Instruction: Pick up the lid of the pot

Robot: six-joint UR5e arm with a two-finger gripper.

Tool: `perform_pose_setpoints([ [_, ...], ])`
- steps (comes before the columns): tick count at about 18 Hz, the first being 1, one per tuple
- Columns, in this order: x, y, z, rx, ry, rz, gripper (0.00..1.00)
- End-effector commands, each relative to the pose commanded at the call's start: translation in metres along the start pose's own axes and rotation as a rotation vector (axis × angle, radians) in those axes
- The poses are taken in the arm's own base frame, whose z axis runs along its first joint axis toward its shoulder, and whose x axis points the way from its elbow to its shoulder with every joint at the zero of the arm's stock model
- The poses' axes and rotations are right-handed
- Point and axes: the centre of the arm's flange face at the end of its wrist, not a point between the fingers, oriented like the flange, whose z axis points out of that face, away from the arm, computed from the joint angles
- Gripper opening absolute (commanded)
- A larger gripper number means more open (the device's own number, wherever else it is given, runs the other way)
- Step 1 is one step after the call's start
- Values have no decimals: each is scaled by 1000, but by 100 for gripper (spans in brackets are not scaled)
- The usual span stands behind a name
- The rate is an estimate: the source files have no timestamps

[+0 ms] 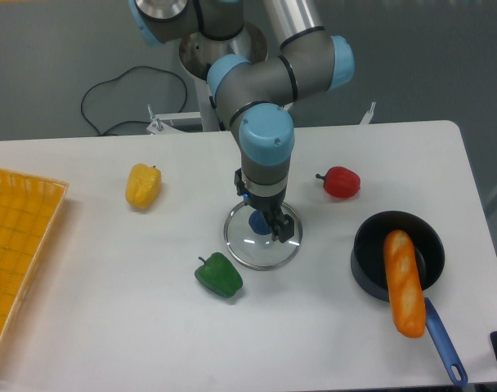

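Observation:
The gripper [263, 206] points down over the pot lid, its fingers apart, one to the left and one to the right. Beneath it lies the round, clear lid [261, 252] with a thin rim, flat on the table. Its blue knob [260, 222] shows just below the gripper body, partly covered by it. The lid's far part is hidden behind the gripper. Whether a finger touches the knob or the glass cannot be told.
A green pepper [219, 275] lies just front-left of the lid, a red one [342, 182] to its right. Farther left are a yellow pepper [143, 186] and an orange crate [20, 245]. At right, a black pan [368, 273] with a blue handle [445, 341] holds an orange baguette-like item [405, 286].

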Motion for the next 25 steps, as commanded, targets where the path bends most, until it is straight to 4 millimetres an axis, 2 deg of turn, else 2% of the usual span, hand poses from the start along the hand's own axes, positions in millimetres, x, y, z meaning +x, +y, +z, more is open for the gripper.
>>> perform_pose_setpoints([
  [3, -3, 10, 0, -10, -14, -14, 100],
  [9, -2, 8, 1, -5, -41, 0, 100],
  [16, 6, 8, 16, 0, -93, 7, 100],
  [22, 25, 9, 36, -15, -46, 21, 100],
  [25, 36, 3, 42, -16, -38, 35, 100],
])
